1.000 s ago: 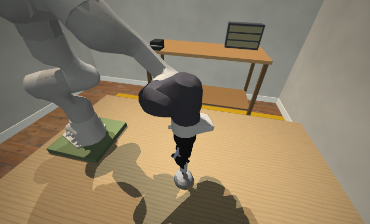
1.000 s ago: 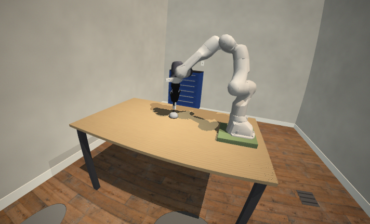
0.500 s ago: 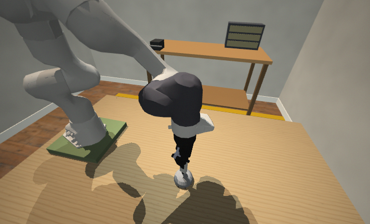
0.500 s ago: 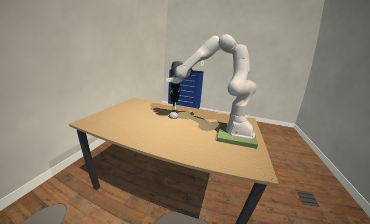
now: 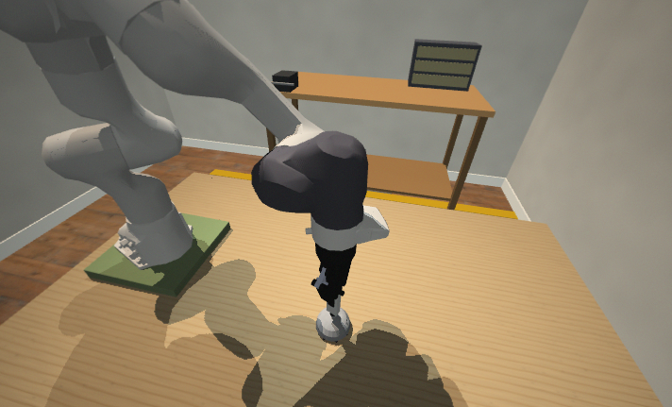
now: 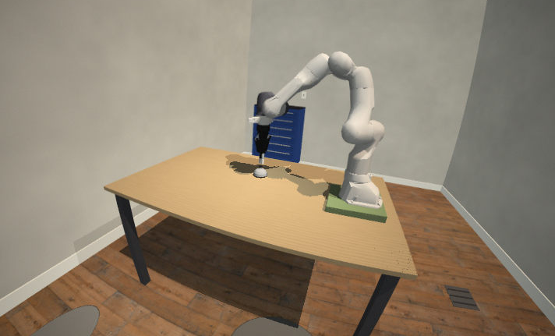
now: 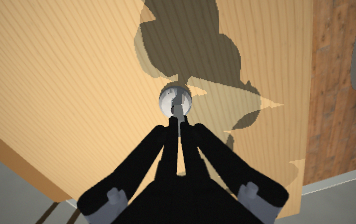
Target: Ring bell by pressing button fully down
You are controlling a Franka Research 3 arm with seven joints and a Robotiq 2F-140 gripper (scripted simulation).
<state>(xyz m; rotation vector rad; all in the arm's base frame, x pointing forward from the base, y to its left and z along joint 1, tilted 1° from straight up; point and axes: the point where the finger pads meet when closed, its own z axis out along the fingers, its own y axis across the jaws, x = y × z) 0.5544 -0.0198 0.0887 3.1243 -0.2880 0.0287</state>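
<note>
1. My gripper [image 7: 178, 111] is shut tight, fingers together, nothing held. Tips point straight down, used as one blunt poker.
2. Bell [image 5: 333, 328] sits on the table [image 5: 495, 303], lower centre of the top view; in the wrist view it's upper centre, just past my fingertips. In the exterior view it's the small white dome [image 6: 259, 172], centre frame, under my hand.
3. Tips are right over the bell's crown; touching or just above it, can't tell. Button itself is hidden behind my fingers, so up or down is unclear.
4. Handling, my guess: small, light, smooth dome, not fixed, so any sideways shove will slide or tip it. No need to grab it. Contact point = the button at top centre only, pushed straight down, light force, short travel.
5. Risk: narrow target, so an off-centre press lands on the sloped dome and skids off.
6. Room: lots of wood around the bell on all sides, table edges well apart from it. Green base plate [image 5: 210, 232] sits mid left in the top view, far from the bell. Straight up is free, so that's the way out.
</note>
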